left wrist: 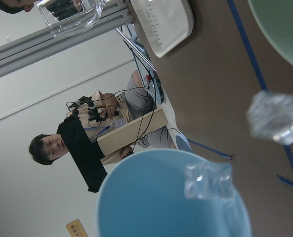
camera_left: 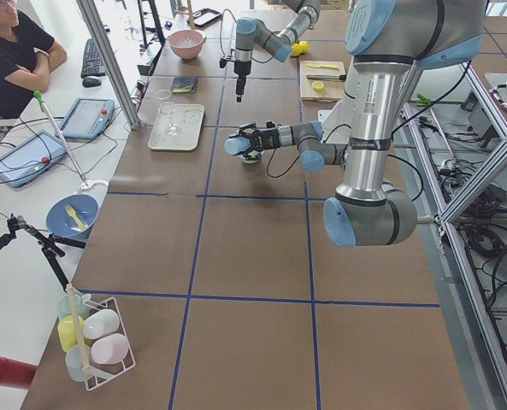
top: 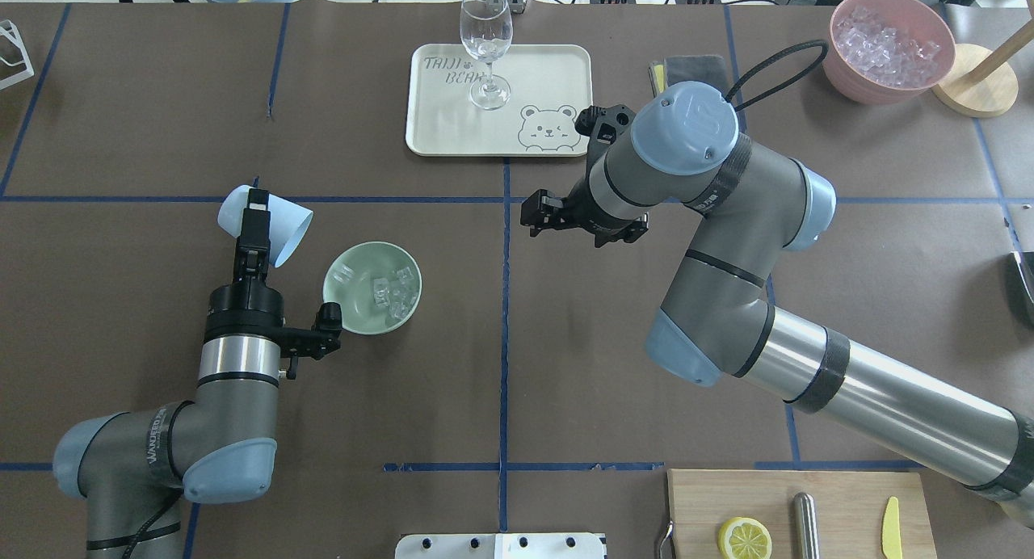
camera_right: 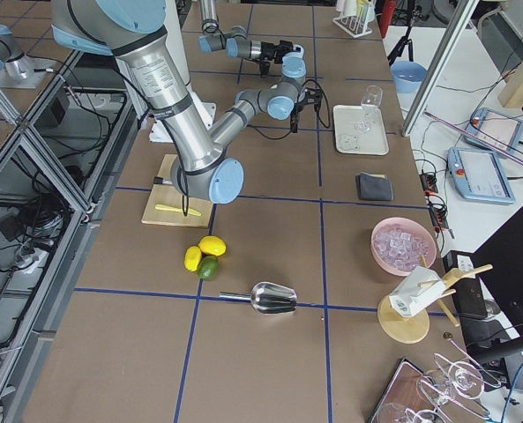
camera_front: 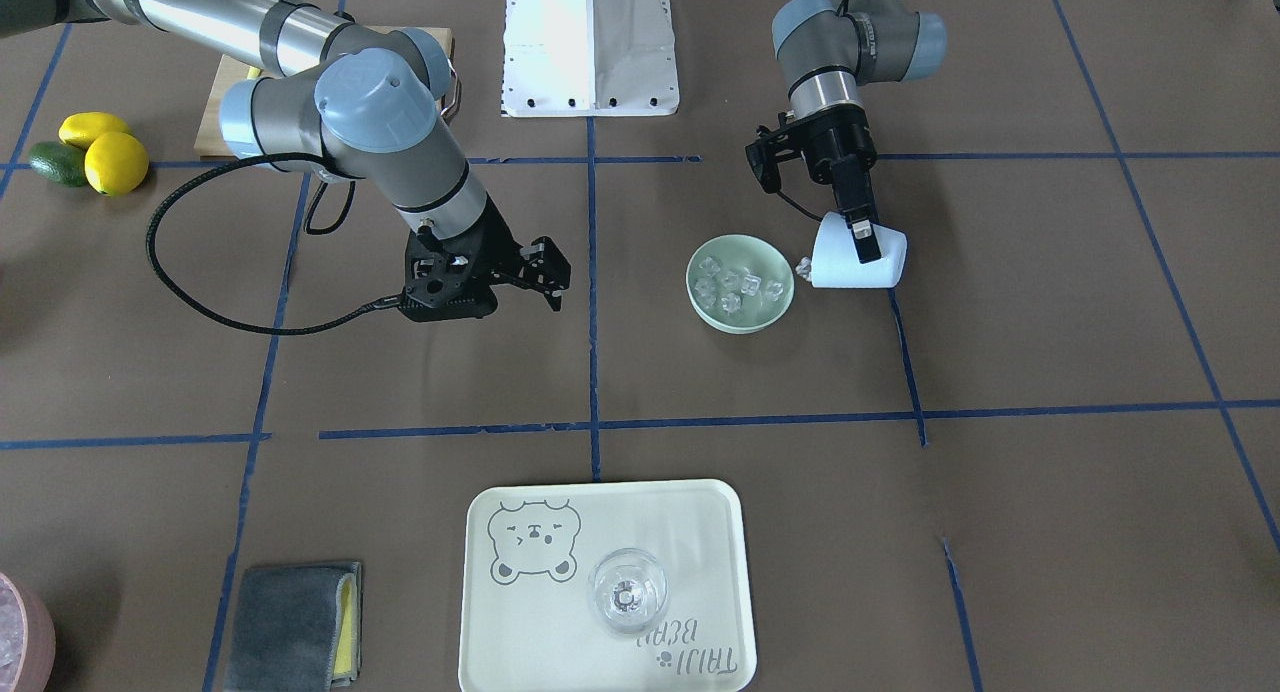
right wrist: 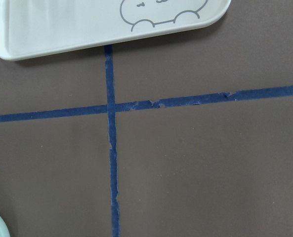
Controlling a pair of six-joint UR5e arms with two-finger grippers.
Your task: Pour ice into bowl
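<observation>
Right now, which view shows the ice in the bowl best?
The front-facing view: it looks down into the bowl, so the ice shows as separate cubes. Overhead shows them too, more bunched. The side views make the bowl tiny; the left wrist catches only cubes at the cup mouth.

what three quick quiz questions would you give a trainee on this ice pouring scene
1. True or false: the bowl has ice in it.
2. Pick one: the left gripper has its fingers shut on A) the light blue cup, B) a lemon, C) a knife.
3. Fill the blank: the wine glass stands on the ____.

Key: 1 true; 2 A; 3 tray.
</observation>
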